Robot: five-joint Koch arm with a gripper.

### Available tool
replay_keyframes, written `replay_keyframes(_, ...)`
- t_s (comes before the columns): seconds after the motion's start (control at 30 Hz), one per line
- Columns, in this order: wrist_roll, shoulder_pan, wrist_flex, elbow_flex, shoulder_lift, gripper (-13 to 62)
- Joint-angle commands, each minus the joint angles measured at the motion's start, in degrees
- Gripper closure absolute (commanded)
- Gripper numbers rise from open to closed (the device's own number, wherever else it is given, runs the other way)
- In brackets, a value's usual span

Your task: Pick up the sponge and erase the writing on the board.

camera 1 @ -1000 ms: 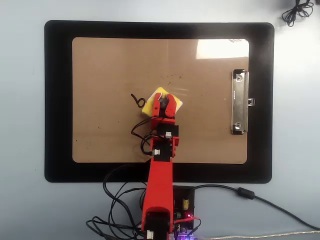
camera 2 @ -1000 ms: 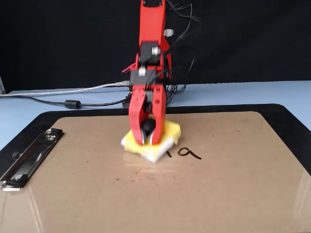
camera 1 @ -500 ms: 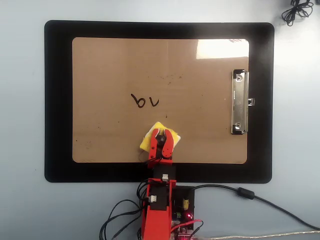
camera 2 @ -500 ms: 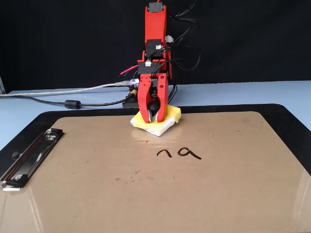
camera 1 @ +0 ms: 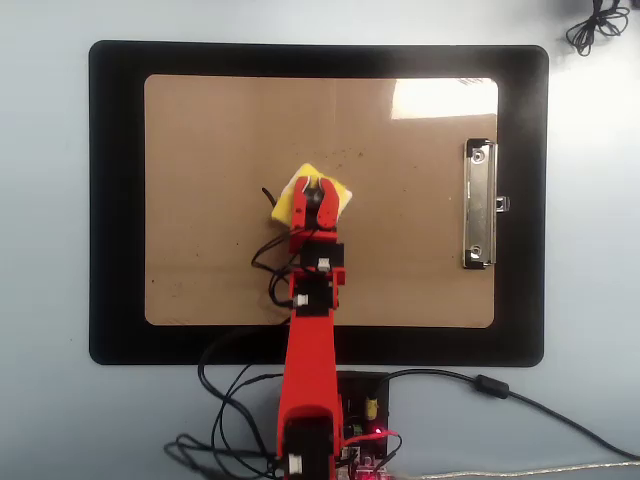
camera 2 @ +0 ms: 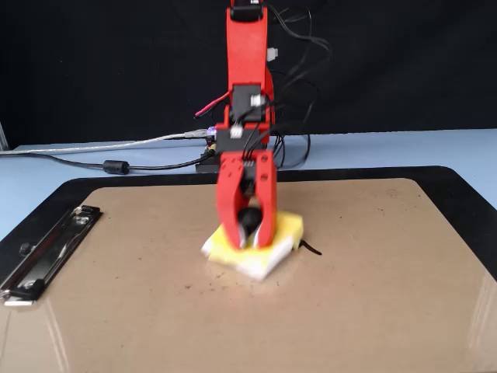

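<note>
On board (camera 1: 220, 150), gripper (camera 1: 316, 184) seemingly presses sponge (camera 2: 252, 249) over writing (camera 2: 311, 249).

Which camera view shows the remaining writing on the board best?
The fixed view: a short dark stroke of the writing pokes out beside the sponge, clear against the board. The overhead view shows only a small curl at the sponge's left edge.

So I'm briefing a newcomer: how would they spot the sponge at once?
Find the big brown board lying on the black mat. Near its middle, the red gripper is shut on a black knob atop the sponge. It is the only bright yellow thing there, small and square, with a white edge.
</note>
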State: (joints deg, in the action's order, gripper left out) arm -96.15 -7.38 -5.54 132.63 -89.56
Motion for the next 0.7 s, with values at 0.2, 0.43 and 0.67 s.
replay_keyframes(0.2, -2.64, -3.60, -0.09, 18.46, -21.45, 57.4)
replay_keyframes(0.43, -2.81, -4.83, -1.67, -10.55, 10.90, 57.4)
replay_keyframes(0.67, -2.81, -4.92, -1.76, -7.73, 8.09, 57.4)
